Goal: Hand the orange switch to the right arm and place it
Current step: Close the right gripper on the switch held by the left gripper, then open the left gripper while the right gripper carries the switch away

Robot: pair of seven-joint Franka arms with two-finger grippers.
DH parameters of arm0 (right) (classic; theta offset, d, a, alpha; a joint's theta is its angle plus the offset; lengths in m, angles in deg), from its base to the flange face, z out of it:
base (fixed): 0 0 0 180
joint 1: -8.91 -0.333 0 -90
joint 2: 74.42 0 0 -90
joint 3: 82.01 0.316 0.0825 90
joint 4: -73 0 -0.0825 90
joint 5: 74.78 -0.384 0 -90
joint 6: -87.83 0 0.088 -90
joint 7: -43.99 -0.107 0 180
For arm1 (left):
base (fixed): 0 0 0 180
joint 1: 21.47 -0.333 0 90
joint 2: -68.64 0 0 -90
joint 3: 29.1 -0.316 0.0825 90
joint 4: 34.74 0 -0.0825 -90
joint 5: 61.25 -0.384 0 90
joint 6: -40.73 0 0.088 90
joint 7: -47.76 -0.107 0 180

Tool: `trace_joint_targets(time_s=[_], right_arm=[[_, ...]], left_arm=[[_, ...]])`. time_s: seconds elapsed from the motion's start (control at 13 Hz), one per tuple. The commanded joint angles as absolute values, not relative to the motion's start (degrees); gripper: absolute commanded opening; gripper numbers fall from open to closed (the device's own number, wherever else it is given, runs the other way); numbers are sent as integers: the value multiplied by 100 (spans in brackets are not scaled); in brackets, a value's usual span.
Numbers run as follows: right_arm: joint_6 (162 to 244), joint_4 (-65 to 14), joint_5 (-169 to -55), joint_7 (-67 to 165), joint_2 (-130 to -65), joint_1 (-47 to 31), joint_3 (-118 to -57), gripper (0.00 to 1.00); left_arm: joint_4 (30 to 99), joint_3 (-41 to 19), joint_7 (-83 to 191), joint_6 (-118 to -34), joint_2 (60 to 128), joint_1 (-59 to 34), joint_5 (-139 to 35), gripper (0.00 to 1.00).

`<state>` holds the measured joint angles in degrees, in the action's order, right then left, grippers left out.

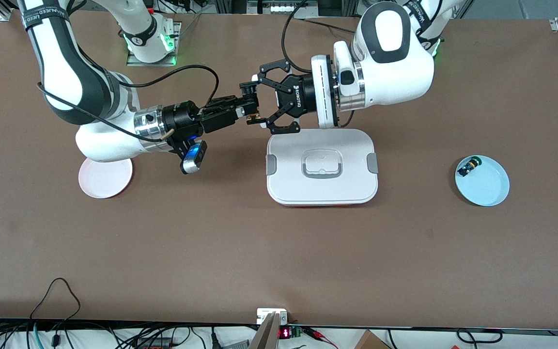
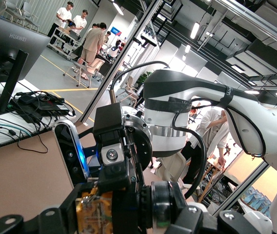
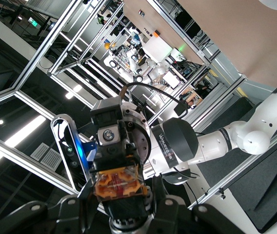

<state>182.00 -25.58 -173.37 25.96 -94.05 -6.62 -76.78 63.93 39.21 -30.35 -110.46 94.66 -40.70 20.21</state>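
The orange switch is up in the air between both grippers, over the table beside the white lidded box. My right gripper, slim and black, is shut on it across its middle. My left gripper, the claw-like one, is still closed on it, with one finger on each end of the switch. In the left wrist view the switch's tan rear and black collar lie crosswise, with a right finger clamped over them. In the right wrist view the switch's rear faces the camera.
The white lidded box sits mid-table. A pale pink plate lies under the right arm. A light blue plate toward the left arm's end holds a black switch with green face.
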Motion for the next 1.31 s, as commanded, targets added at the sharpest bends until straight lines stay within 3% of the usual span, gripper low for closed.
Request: trace_joint_targets(time_s=[0.0, 0.08, 0.85, 1.23], right_arm=[[18153, -2622, -17488, 2466, -9305, -594, -7638, 22], [18153, -2622, -17497, 2466, -9314, -594, -7638, 22], [18144, -2666, -17541, 2510, -9279, -550, -7647, 22], [17775, -2833, -17427, 2527, -9226, -217, -7665, 23]], left_arm=[[6431, 3954, -3247, -11097, 9360, -4116, 2207, 46], [6431, 3954, -3292, -11097, 9351, -4125, 2198, 99], [6414, 3963, -3230, -10983, 9316, -4300, 2189, 100], [6423, 3919, -3213, -10044, 9333, -4748, 2154, 100]])
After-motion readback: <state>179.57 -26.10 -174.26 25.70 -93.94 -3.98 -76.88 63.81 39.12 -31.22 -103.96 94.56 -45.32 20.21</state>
